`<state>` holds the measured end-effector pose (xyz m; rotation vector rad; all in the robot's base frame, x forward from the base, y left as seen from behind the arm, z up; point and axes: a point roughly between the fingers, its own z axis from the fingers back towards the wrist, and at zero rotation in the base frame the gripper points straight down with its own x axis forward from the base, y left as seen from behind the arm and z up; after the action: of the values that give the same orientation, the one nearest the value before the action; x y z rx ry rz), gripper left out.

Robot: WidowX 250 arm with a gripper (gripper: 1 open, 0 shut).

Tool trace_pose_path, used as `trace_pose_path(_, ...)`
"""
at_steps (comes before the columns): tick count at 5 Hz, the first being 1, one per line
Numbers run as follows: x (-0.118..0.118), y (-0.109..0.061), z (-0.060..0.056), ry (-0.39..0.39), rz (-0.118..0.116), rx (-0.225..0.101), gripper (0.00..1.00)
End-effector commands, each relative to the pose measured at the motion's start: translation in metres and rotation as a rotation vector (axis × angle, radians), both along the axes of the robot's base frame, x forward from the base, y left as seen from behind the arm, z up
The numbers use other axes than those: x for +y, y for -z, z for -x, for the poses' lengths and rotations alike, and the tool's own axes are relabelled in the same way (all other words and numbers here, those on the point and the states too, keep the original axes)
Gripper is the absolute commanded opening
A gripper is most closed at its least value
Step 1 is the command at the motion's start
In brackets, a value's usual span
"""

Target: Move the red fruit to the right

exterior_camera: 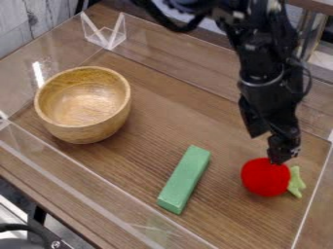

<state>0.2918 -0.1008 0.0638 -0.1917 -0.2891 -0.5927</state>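
Three items on wood table [156, 107]: red fruit [266, 177] at front right, green leaf tip pointing right; green block [185, 178] lying diag just left of it, apart; wooden bowl [84, 103] far left, upright, nothing visible inside. Pincer [278, 148] of black arm hangs just above fruit's upper right, pointing steeply down, spread, nothing in it; looks not touching fruit. Clear acrylic walls round the table edge, clear V-shaped stand [104, 32] at back left.

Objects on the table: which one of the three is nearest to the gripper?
The red fruit, directly below the gripper. The green block lies further left, and the wooden bowl is farthest.
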Motion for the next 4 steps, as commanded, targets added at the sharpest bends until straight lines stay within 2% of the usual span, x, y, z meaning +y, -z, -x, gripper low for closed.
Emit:
trace_pose_path(1, 0.009, 0.005, -0.009, 0.003, 0.007, -0.023, 1.00)
trace_pose_path(3, -0.016, -0.013, -0.013, 0.026, -0.016, -0.029, 1.00)
trace_pose_path(4, -0.006, -0.013, -0.007, 0.016, -0.016, -0.029, 1.00)
